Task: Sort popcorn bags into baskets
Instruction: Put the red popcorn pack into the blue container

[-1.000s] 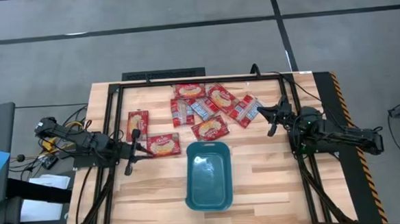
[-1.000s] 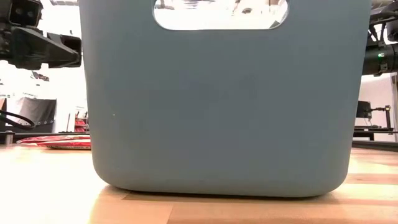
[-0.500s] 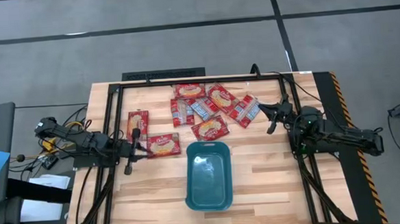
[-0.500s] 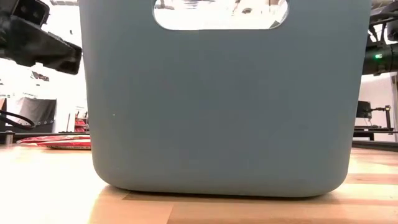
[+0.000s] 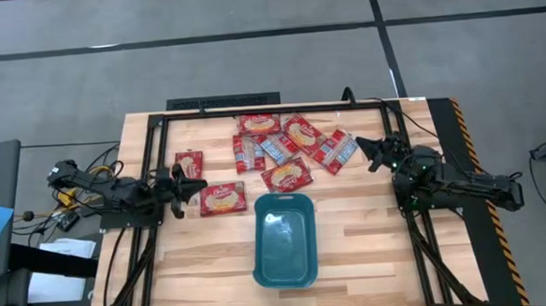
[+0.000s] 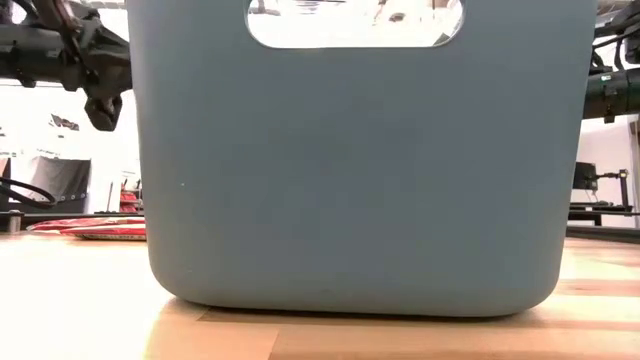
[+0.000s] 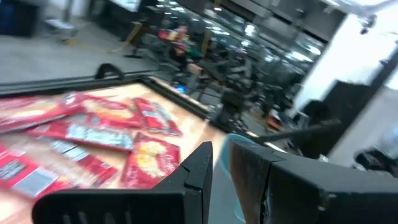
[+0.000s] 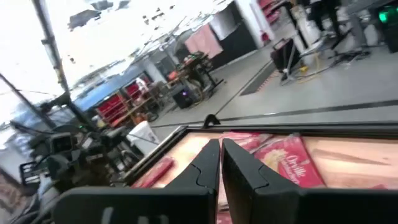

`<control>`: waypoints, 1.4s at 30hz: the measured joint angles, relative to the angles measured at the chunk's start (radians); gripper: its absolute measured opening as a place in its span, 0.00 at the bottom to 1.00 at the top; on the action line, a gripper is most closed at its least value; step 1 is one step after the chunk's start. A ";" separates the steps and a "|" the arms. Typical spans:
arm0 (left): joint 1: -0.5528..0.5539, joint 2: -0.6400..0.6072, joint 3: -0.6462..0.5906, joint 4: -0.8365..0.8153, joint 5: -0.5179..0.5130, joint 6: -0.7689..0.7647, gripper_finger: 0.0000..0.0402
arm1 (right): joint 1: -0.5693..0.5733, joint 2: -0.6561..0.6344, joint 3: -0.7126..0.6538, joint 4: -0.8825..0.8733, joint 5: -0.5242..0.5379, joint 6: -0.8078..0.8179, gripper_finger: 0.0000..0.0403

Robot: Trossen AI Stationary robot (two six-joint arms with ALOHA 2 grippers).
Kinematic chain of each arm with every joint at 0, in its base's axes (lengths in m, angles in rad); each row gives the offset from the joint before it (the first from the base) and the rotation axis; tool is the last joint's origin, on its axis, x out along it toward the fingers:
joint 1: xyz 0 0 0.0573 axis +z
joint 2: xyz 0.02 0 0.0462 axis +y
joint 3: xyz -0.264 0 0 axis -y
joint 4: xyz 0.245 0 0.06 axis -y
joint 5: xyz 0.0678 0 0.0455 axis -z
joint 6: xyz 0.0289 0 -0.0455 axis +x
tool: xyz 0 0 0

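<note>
Both tools empty over the desk (image 5: pixel 372 251), nothing sorted yet.

My left tool (image 5: pixel 192 188), fingers nearly together and holding nothing, hovers at the nearest popcorn bag (image 5: pixel 223 198), which lies flat just ahead, long axis running away from it; the basket (image 5: pixel 284 240) sits just beyond. My right tool (image 5: pixel 365 150), likewise nearly closed and empty, faces the bag cluster (image 5: pixel 287 143). These packets look light, thin and crinkly, probably slippery; I'd pinch an edge.

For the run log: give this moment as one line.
left gripper: shut, empty, beside popcorn bags | right gripper: shut, empty | basket: empty
</note>
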State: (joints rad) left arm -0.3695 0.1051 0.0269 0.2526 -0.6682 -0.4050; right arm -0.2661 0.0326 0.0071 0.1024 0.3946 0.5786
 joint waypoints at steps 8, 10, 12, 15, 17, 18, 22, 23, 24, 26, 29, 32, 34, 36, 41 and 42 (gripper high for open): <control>0.000 0.000 0.000 -0.044 -0.130 -0.088 0.11 | -0.024 0.000 0.000 -0.009 0.031 -0.113 0.11; 0.000 0.000 0.000 -0.042 -0.186 -0.078 0.11 | -0.038 0.000 0.000 -0.008 0.031 -0.137 0.11; 0.000 0.000 0.000 -0.032 -0.267 -0.093 0.11 | -0.050 0.000 0.000 -0.011 0.031 -0.140 0.11; 0.000 0.000 0.000 -0.025 -0.386 -0.146 0.11 | -0.066 0.000 0.000 -0.013 0.031 -0.143 0.11; 0.001 0.000 0.000 -0.009 -0.432 -0.169 0.11 | -0.077 0.000 0.000 -0.013 0.031 -0.143 0.12; 0.005 0.000 0.000 0.001 -0.429 -0.155 0.11 | -0.083 0.000 0.000 -0.014 0.031 -0.143 0.12; 0.038 0.001 0.000 0.050 -0.295 -0.162 0.18 | -0.099 0.000 0.000 -0.015 0.030 -0.144 0.16; 0.049 0.004 0.001 0.058 -0.269 -0.174 0.21 | -0.101 0.000 0.000 -0.015 0.030 -0.146 0.18; 0.060 0.011 0.005 0.055 -0.247 -0.184 0.24 | -0.105 0.000 0.000 -0.015 0.029 -0.153 0.19; 0.084 0.029 0.021 0.051 -0.205 -0.191 0.31 | -0.108 0.000 0.000 -0.016 0.029 -0.169 0.23; 0.128 0.086 0.083 0.054 -0.163 -0.172 0.41 | -0.109 0.000 0.000 -0.016 0.026 -0.172 0.28; 0.178 0.178 0.181 -0.009 -0.115 -0.138 0.50 | -0.108 0.000 0.000 -0.017 0.024 -0.172 0.34; 0.220 0.258 0.277 -0.144 -0.112 -0.162 0.54 | -0.108 0.000 0.001 -0.017 0.023 -0.172 0.38; 0.273 0.348 0.387 -0.358 -0.124 -0.228 0.56 | -0.108 0.000 0.001 -0.018 0.023 -0.172 0.42; 0.453 0.611 0.629 -0.906 -0.072 -0.405 0.56 | -0.108 0.000 0.001 -0.018 0.023 -0.171 0.49; 0.495 0.659 0.659 -0.971 -0.037 -0.429 0.56 | -0.108 0.000 0.001 -0.019 0.023 -0.171 0.50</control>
State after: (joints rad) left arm 0.1255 0.7642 0.6856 -0.7187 -0.7049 -0.8337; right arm -0.3737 0.0326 0.0078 0.0837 0.4179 0.4080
